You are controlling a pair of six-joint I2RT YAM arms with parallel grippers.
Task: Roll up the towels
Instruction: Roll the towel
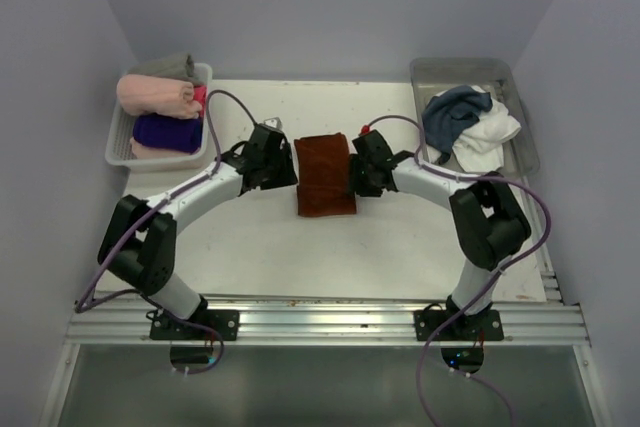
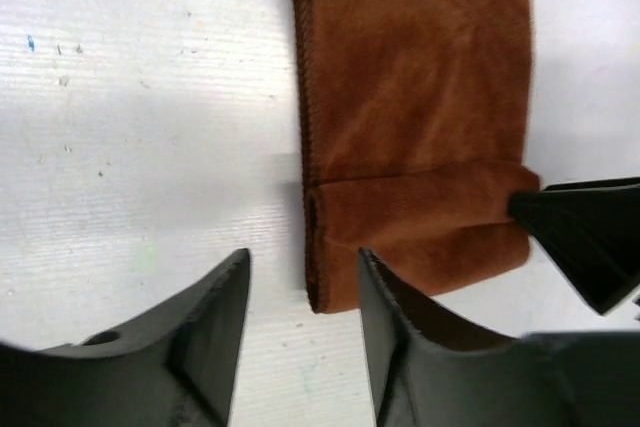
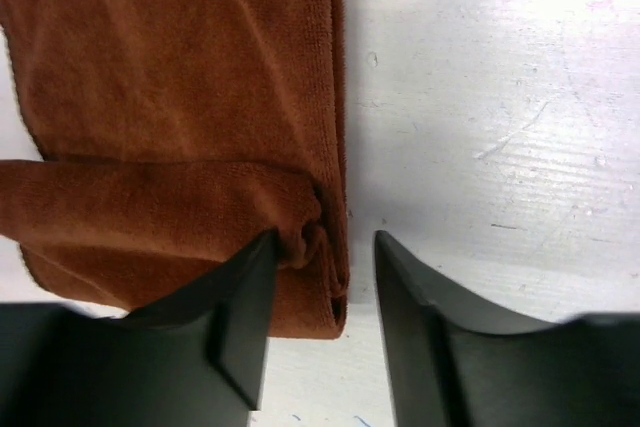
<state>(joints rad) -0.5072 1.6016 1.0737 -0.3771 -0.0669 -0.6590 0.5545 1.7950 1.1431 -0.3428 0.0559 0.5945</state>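
The rust-brown towel lies flat and lengthwise at the table's middle. One end is turned over in a short fold. My left gripper is at the towel's left edge. In the left wrist view it is open, its jaws astride the folded corner. My right gripper is at the right edge. In the right wrist view it is open astride the fold's bunched edge, and its left finger touches the cloth. The slate-blue towel and the white towel lie crumpled in the right tray.
A metal tray stands at the back right. A white basket at the back left holds a pink roll, a purple roll and a grey cloth. Cables loop over both arms.
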